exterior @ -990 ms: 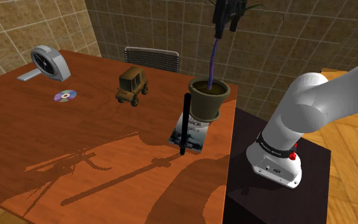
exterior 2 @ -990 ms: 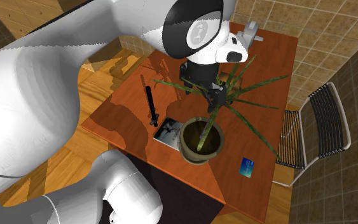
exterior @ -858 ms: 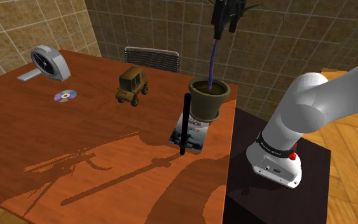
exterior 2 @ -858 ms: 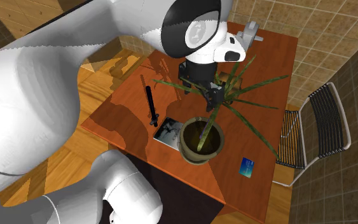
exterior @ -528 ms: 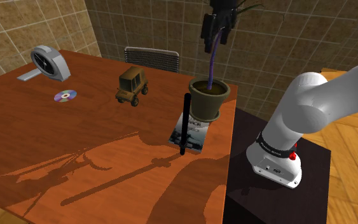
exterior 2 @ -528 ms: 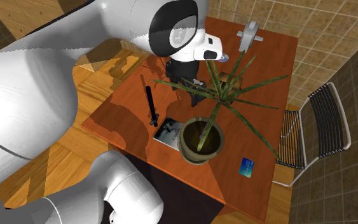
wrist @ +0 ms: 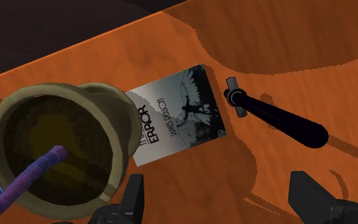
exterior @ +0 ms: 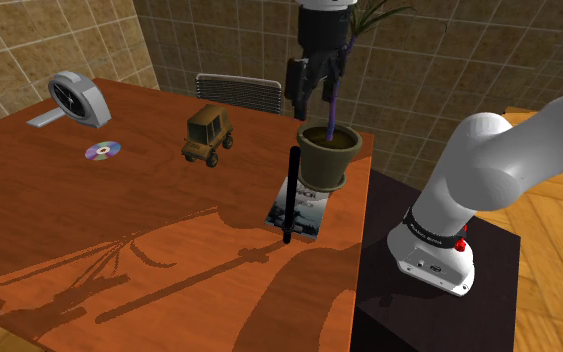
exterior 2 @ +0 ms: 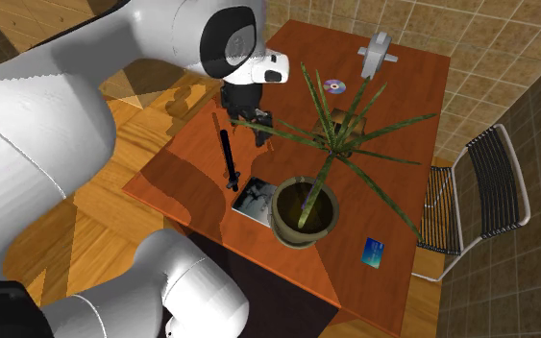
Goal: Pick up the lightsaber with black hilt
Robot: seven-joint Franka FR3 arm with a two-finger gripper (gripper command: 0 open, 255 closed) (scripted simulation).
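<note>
The lightsaber [exterior: 291, 196] is an all-black rod standing upright on the wooden table [exterior: 89, 230], beside a book [exterior: 303, 207] and close to its edge. In the second exterior view the lightsaber [exterior 2: 228, 159] stands near the table's edge. My gripper [exterior: 302, 92] hangs high above the table, close to the plant's purple stem [exterior: 332, 100]. In the wrist view the lightsaber [wrist: 276, 118] stands well beyond my gripper [wrist: 222, 205], whose black fingers [wrist: 131, 195] stand apart with nothing between them. The gripper is open.
A potted plant [exterior: 329, 152] with long leaves [exterior 2: 355, 144] stands by the book, close to my hand. A toy car [exterior: 207, 134], a disc [exterior: 101, 151] and a grey clock [exterior: 74, 98] sit farther along the table. A blue card [exterior 2: 372, 252] lies near the pot. A chair [exterior 2: 475, 197] stands behind.
My gripper has moved down and toward the shoulder view's left, from above the plant toward the lightsaber side. The objects on the table have not moved.
</note>
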